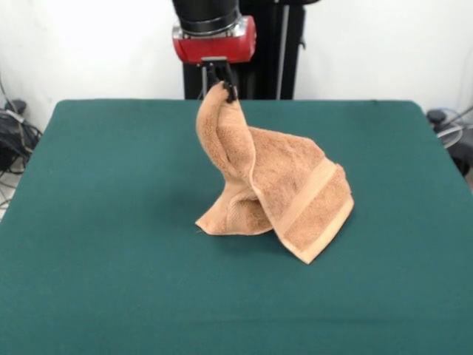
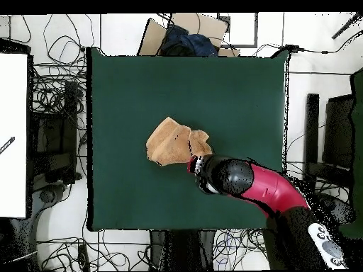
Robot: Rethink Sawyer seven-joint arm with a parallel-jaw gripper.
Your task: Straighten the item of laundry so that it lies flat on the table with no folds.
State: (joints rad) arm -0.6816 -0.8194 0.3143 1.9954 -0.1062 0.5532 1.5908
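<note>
Gripper (image 1: 220, 83) clamped on towel (image 1: 284, 194) corner, lifting it into peak. Rest drapes down onto table (image 1: 111, 222) near centre (one woven band showing), long axis running diagonally from raised corner to low front corner.

Tangled black cables (image 2: 53, 92) cover the floor around the counter on several sides. A white panel (image 2: 13, 134) lies along one side. A cardboard box (image 2: 186, 32) holding dark blue fabric (image 2: 188, 41) sits beyond one counter edge.
</note>
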